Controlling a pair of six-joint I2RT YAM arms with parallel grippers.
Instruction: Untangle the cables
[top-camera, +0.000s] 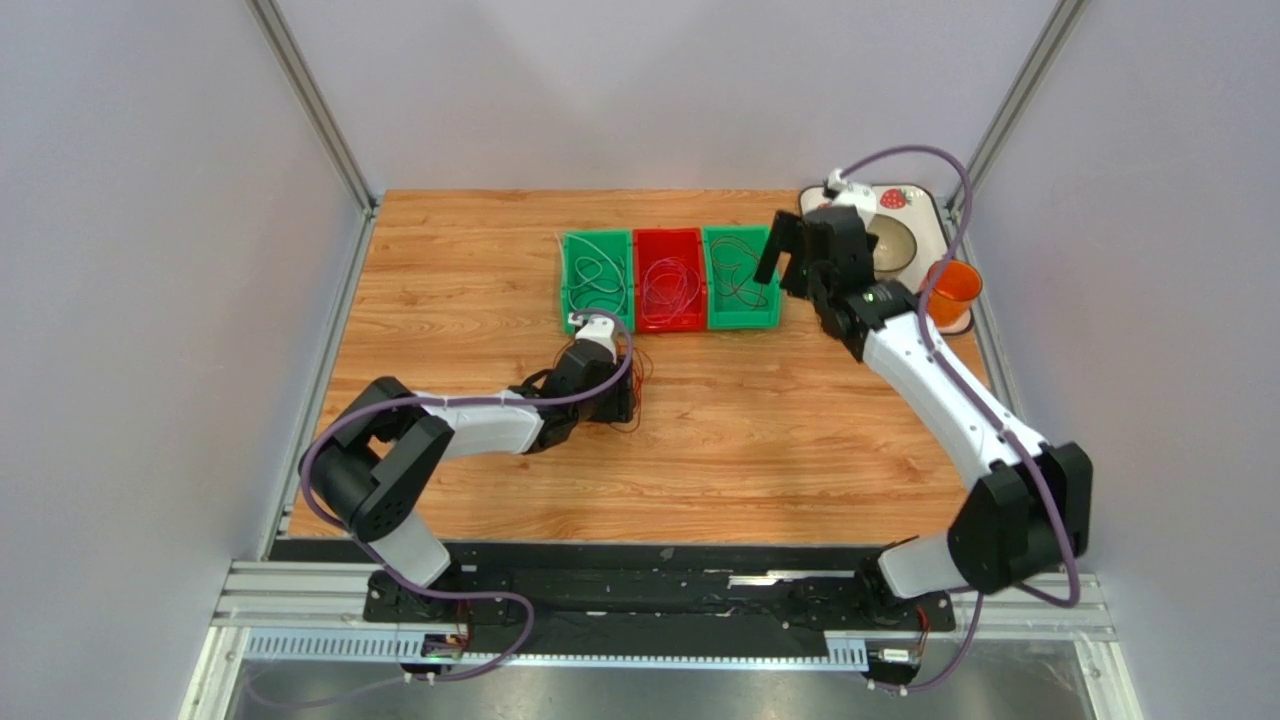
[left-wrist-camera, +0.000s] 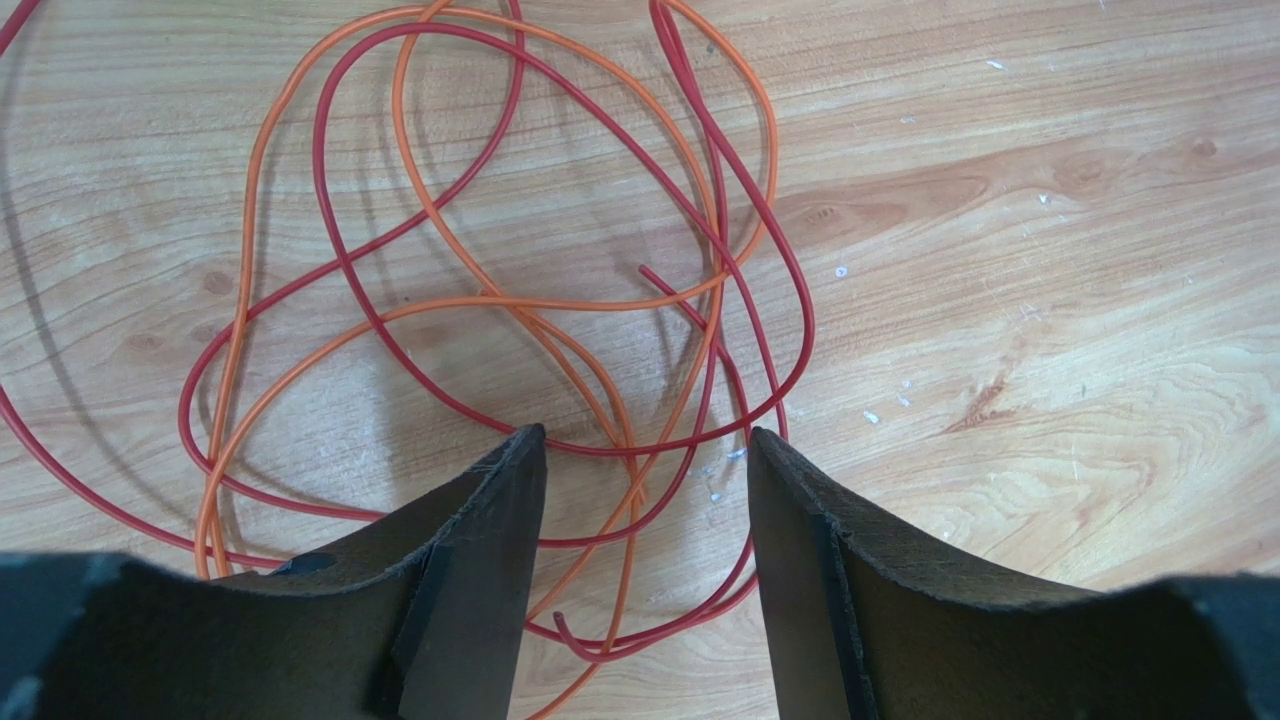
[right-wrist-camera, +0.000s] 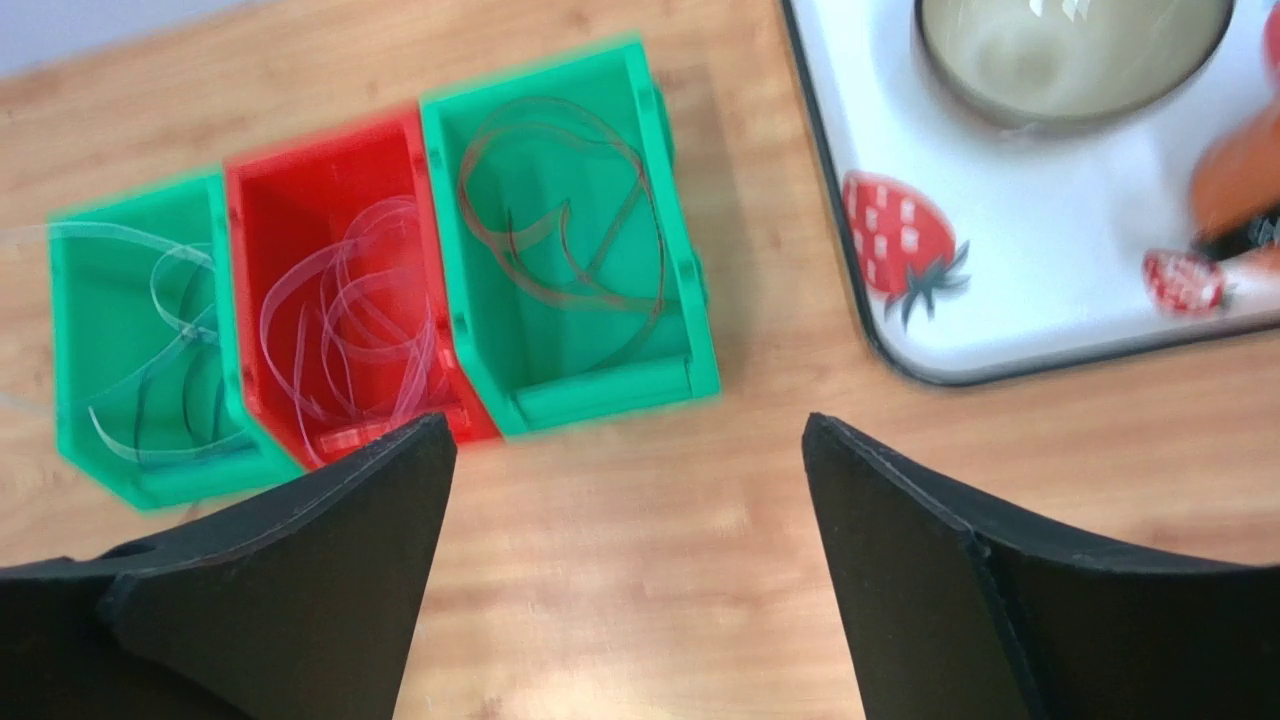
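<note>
Tangle of red and orange cables (left-wrist-camera: 511, 306) flat on the worktop (left-wrist-camera: 1052, 225), directly beneath and ahead of the left claw (left-wrist-camera: 643, 438), spread partway, pinching nothing. Separating step in hand, probably: next, coming down on one single strand away from the crossings, then pulling gently aside. Thin, limp loops, many overlaps. Spread wide and empty, right claw (right-wrist-camera: 627, 428), with three bins (right-wrist-camera: 601, 393) ahead, other cables inside.

Smooth plastic-sheathed cables (left-wrist-camera: 646, 450), matt wood-grain table (left-wrist-camera: 1052, 225)

No legible text, apparently, anywhere
</note>
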